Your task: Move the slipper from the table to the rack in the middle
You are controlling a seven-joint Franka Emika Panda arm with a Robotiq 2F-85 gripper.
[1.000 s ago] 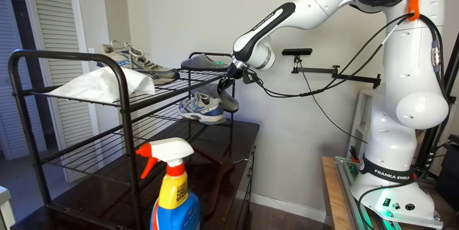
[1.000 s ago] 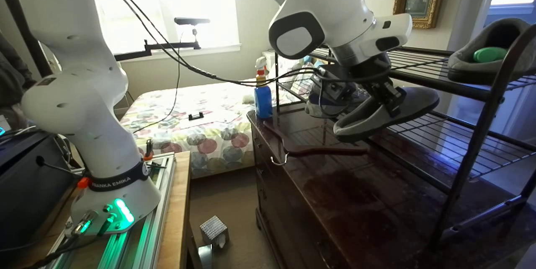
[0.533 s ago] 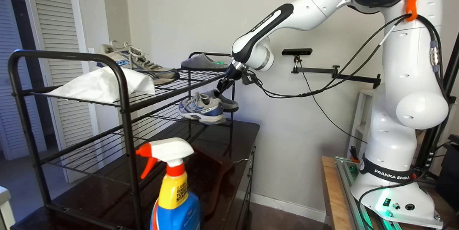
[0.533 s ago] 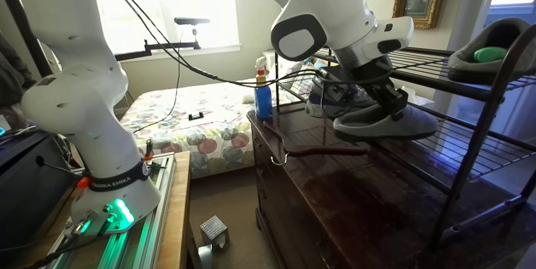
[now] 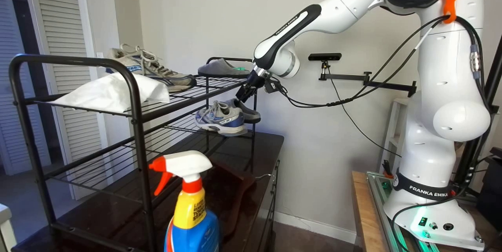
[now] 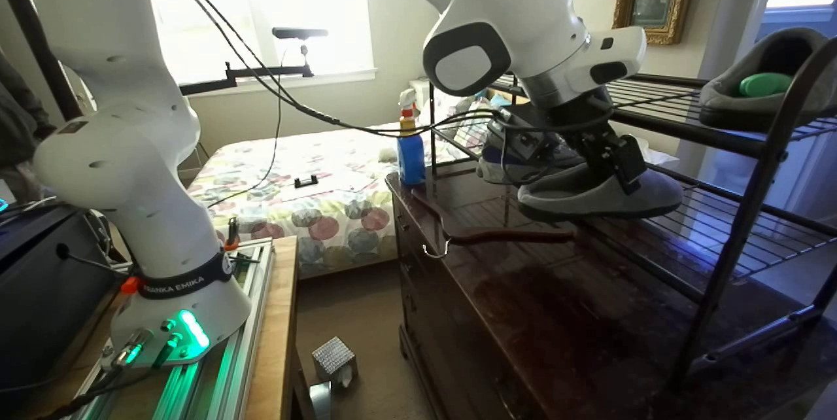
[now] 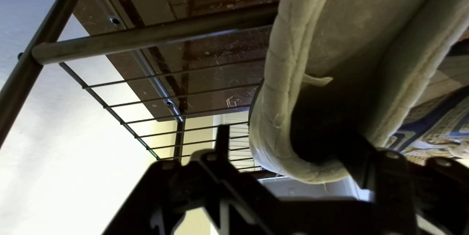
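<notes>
The slipper (image 6: 601,201) lies on the middle shelf (image 6: 703,224) of the rack (image 5: 142,165), toe inward; its heel end projects past the front bar (image 7: 157,37) and over the surface (image 6: 556,315). Your claw (image 7: 287,136) stands with its jaws spread astride the slipper's side wall and has no hold on it: in the wrist view, the outer jaw sits apart from the fabric, while the inner jaw reaches over the foot opening, where contact cannot be determined. On the outer side, you have a stretch of that shelf between the slipper and the end post (image 6: 740,230), which stand well apart. On the opposite side, a shoe (image 5: 221,120) sits just beside the slipper and takes up the room there. Above, the edge of the top shelf (image 6: 693,132) lies near the claw; this shelf carries another slipper (image 5: 221,67), a second shoe (image 5: 145,67) and a white bag (image 5: 117,93). Below, note the spray bottle (image 5: 191,210) at the corner of the surface and the hanger (image 6: 510,235), its hook jutting past the edge.
</notes>
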